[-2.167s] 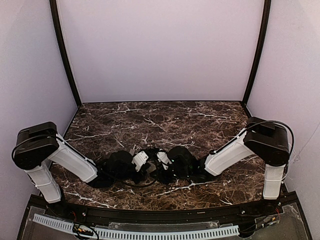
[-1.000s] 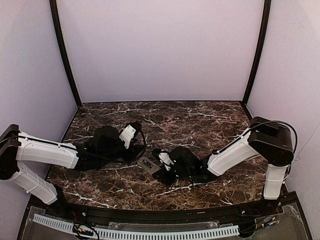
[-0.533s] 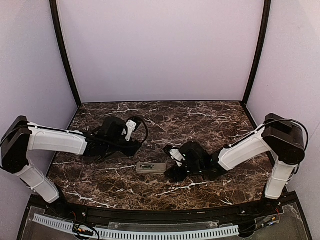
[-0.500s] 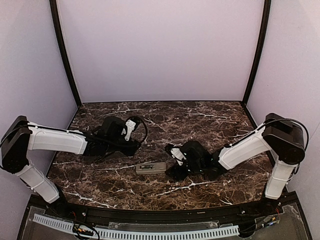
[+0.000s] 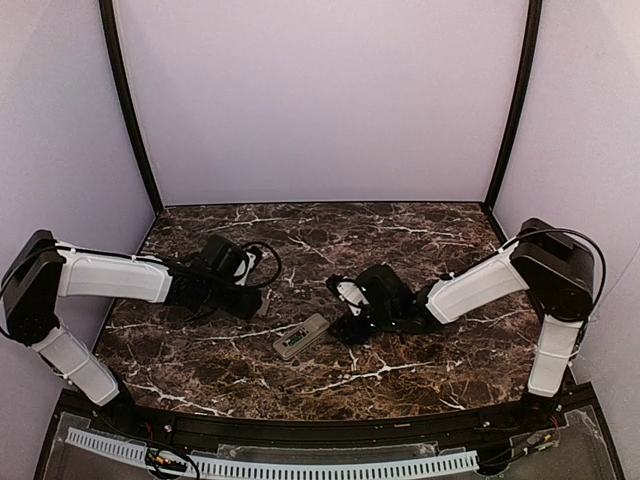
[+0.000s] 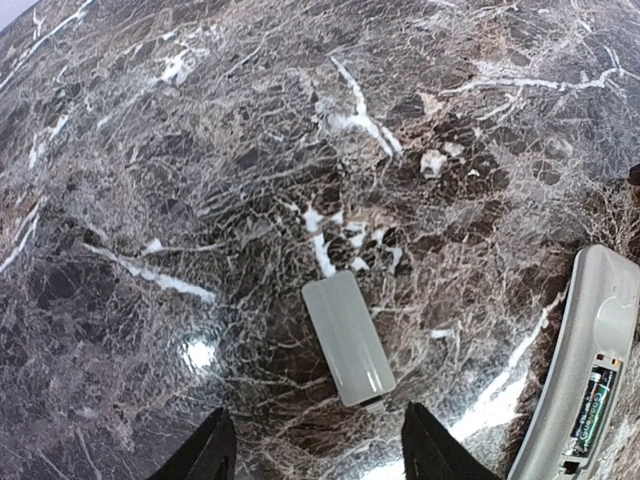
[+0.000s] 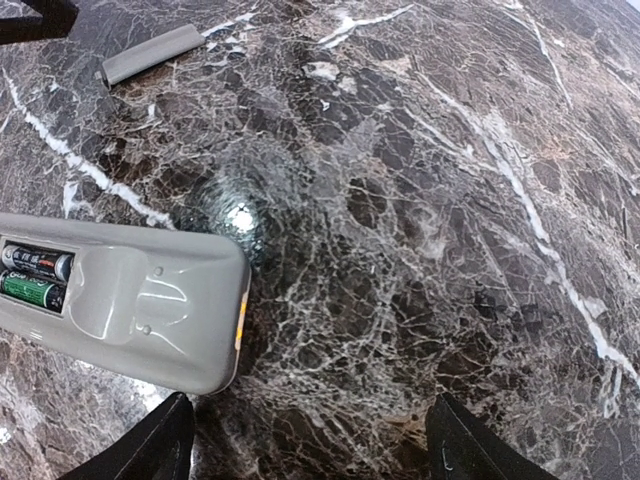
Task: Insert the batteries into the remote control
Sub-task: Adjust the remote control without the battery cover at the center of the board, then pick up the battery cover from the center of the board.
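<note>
Closest to the bottom edge of the overhead view lies the flat pale-grey rectangular remote control (image 5: 301, 336). It is back face up on the dark brown marble-veined desk (image 5: 420, 235), with its long axis slanting from lower left to upper right. Just past its upper-right end hangs the right end effector (image 5: 350, 325), jaws spread and holding nothing. The left end effector (image 5: 250, 303) sits a little further up and to the left, likewise spread and empty, and apart from the remote, so the right arm is the nearer one to it. What the next move turns on, I'd judge, is the small pale-grey rectangular plastic battery cover (image 6: 348, 338). In the left wrist view it lies flat just ahead of the left fingertips (image 6: 213, 455), roughly centred between them. Its long axis runs away from them and leans toward the upper left, and the remote sits clear of it at the lower right edge of that frame. The left arm is plainly the nearer to the cover. From overhead I can just pick the cover out beside the left fingers. The right wrist view adds something else: two slim dark green-tinted cylindrical batteries (image 7: 35, 278) lie side by side in the open compartment at the left edge. That view also has the cover far off in its upper left corner. With both cells seated, closing the compartment looks like what remains.
</note>
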Robot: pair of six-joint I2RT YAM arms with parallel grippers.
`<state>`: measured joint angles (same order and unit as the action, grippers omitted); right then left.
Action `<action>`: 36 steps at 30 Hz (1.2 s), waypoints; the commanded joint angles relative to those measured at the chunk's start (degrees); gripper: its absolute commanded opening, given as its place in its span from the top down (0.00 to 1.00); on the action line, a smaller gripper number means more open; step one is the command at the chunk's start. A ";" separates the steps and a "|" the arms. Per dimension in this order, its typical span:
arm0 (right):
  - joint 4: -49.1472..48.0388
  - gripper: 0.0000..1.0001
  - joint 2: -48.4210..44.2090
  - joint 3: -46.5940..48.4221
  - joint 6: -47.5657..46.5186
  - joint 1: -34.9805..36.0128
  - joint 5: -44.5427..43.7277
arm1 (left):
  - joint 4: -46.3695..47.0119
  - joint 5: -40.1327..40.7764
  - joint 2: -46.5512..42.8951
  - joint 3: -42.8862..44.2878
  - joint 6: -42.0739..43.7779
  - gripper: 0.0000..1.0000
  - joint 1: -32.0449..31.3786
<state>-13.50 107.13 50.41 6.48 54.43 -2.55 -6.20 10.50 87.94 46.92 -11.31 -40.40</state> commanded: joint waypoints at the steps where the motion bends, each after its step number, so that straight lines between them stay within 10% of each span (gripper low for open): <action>1: 6.89 0.21 2.39 -0.85 0.07 -0.93 3.00 | -4.32 -1.42 1.40 0.77 -2.50 0.42 0.80; 21: 7.19 0.15 -14.90 -5.86 0.90 -4.24 0.02 | -2.26 -6.83 12.18 5.68 -1.70 0.48 0.85; 36: 6.14 0.01 -23.36 -7.97 5.05 -9.94 6.16 | -8.75 -6.02 9.04 7.63 -0.35 0.78 0.85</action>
<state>-6.24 84.71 43.22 10.81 45.23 0.14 -8.78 5.26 101.01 54.35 -12.56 -39.75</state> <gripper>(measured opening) 0.986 0.252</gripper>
